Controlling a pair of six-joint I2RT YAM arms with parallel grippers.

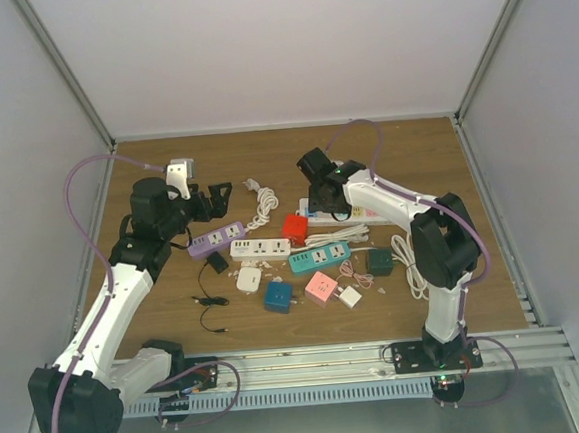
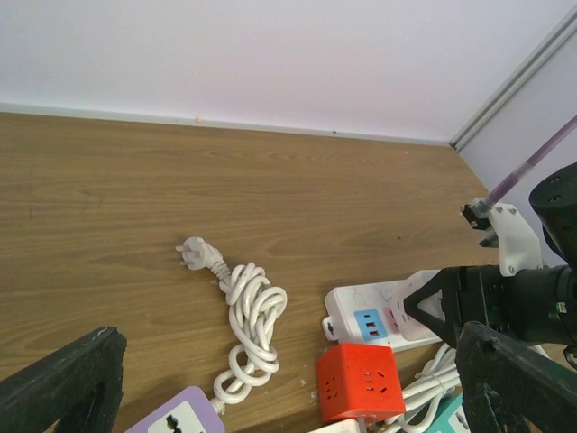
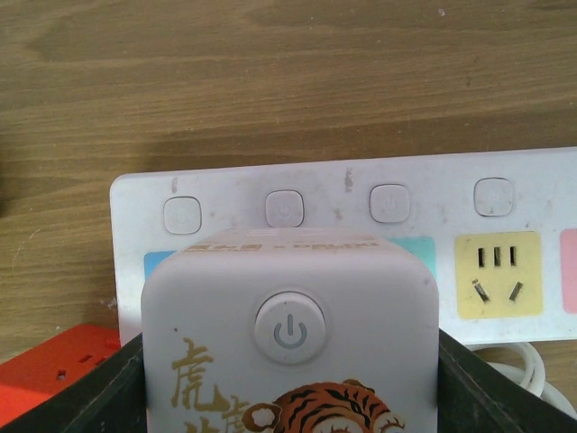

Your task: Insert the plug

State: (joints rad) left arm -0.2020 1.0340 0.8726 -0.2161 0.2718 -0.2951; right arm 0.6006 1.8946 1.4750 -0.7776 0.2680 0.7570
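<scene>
Tiger-printed white cube adapter filled the right wrist view, pinched by its flat sides in the right gripper, poised over the white power strip. It looked light, rigid and smooth-sided, so likely to slip or twist; holding those flat sides squarely seemed best. Left gripper hung wide open, empty.

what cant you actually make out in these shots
- Underside of the tiger-print cube: right wrist, hidden by its own body.
- Sockets of the white power strip behind it: right wrist, covered by the cube.
- Most of the purple power strip: left wrist, cut off by the bottom edge.
</scene>
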